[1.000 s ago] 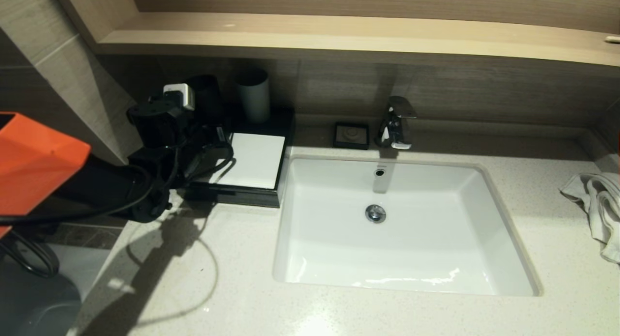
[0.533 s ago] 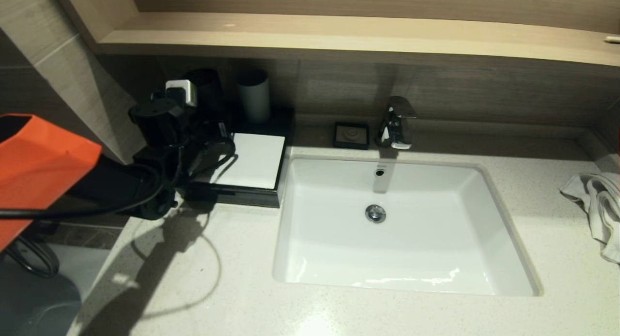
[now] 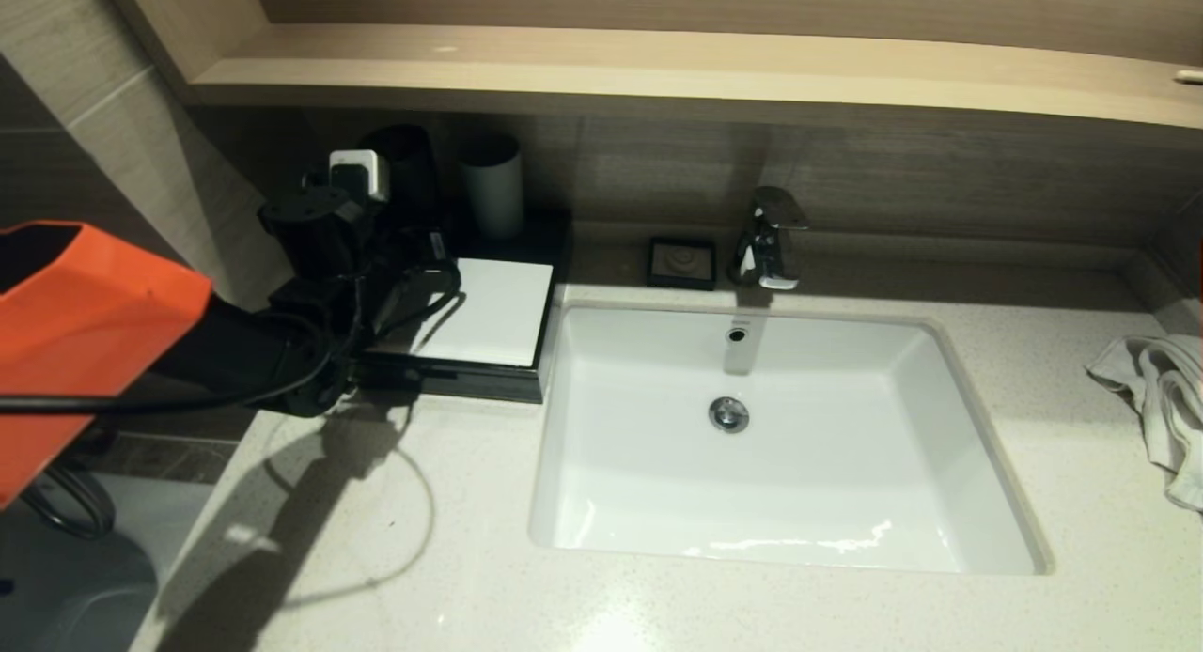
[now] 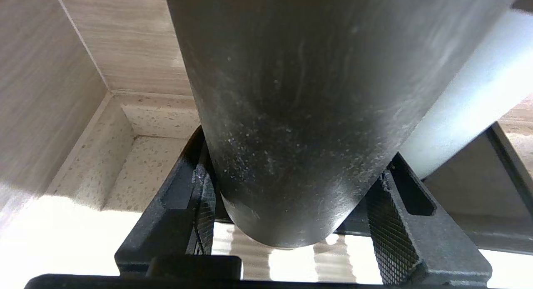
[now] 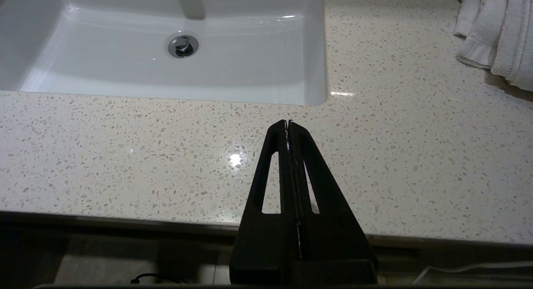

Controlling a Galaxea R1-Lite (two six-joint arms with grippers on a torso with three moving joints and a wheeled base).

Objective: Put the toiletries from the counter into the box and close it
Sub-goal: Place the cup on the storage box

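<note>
— Toiletries first: any sign of them on the bench (image 3: 423, 558)?

— None. No tube or packet shows on the speckled stone, in the sink (image 3: 771, 445), or beside the white towel (image 3: 1161, 398) at the right edge. I'd guess they are inside the box already, but its inside is hidden.

— And the box?

— The box (image 3: 498, 314) sits at the far left of the bench, just left of the sink. Its white top panel faces up and, from the head view, the front drawer looks pushed in flush.

— What is the left gripper (image 4: 291, 189) doing?

— It is over the far left part of the box. Its jaws are about half spread and clamped on a dark cup (image 4: 291, 114), one ribbed pad against each side. Light shows under the cup's base, so I judge it is raised off the box. The grey cup (image 3: 492, 196) stands just to its right, on the far edge of the box.

— The right gripper?

— The right gripper (image 5: 288, 124) hangs parked over the near edge of the bench, jaws pressed together, holding nothing.

— So which step is this?

— Tidying up at the end, I think: the cup is being handled on the box. Next it needs a straight, gentle lowering onto a bare spot, clear of the grey cup. The jaws should let go only once the base is seated. A tilted cup could tip or knock its neighbour.
</note>
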